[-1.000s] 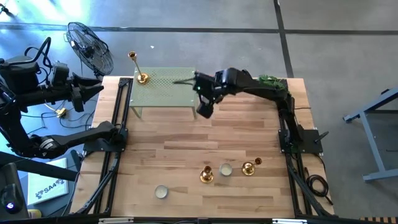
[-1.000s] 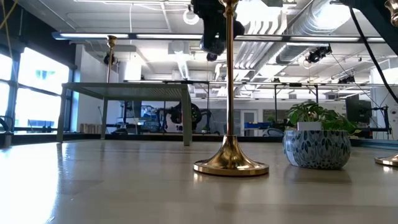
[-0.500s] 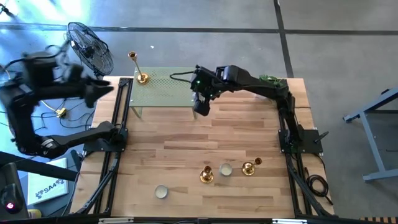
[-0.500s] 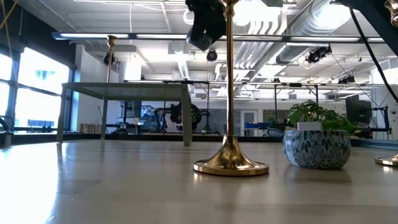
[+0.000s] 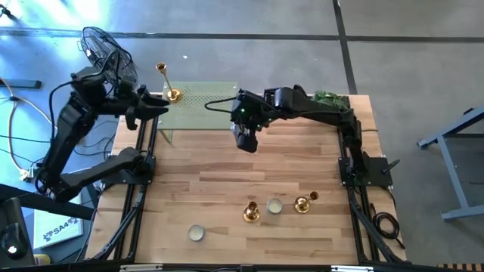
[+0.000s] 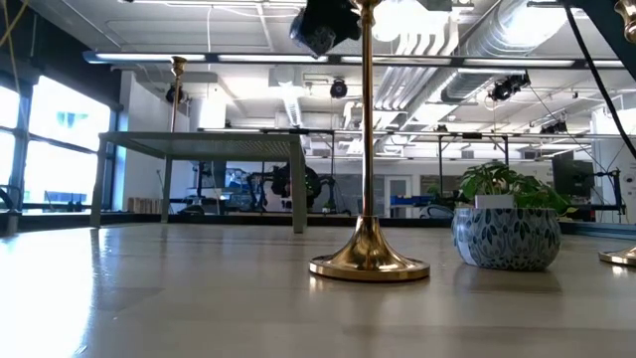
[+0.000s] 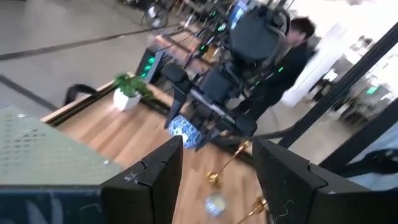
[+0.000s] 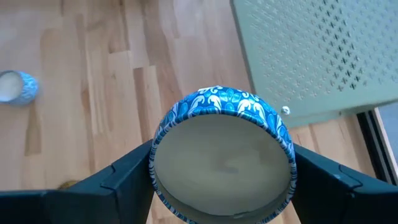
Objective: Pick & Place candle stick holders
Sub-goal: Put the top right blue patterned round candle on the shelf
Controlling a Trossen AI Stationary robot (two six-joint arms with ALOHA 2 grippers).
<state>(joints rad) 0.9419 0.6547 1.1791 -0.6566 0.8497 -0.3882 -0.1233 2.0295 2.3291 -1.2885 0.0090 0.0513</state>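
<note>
Fingers of the right gripper [image 8: 221, 186] pinch a blue-patterned round tin [image 8: 222, 152] from both sides, and we see it held in the air just off the near edge of the green perforated stand [image 5: 198, 106]. In the high view that gripper [image 5: 246, 137] hangs beside the stand's right front corner. The left gripper [image 5: 160, 108] reaches in at the stand's left end, its two fingers [image 7: 152, 180] spread apart with nothing between them. One tall candle stick holder [image 5: 168, 83] stands upright on the stand's far left corner. Two more candle stick holders [image 5: 251, 212] [image 5: 304, 202] sit on the wooden table [image 5: 227, 189], well apart from the stand toward the near edge, with a small pale tin [image 5: 274, 205] between them; the right one looks tipped over, though we cannot be sure. Another small tin [image 5: 196, 233] lies nearer the front edge.
</note>
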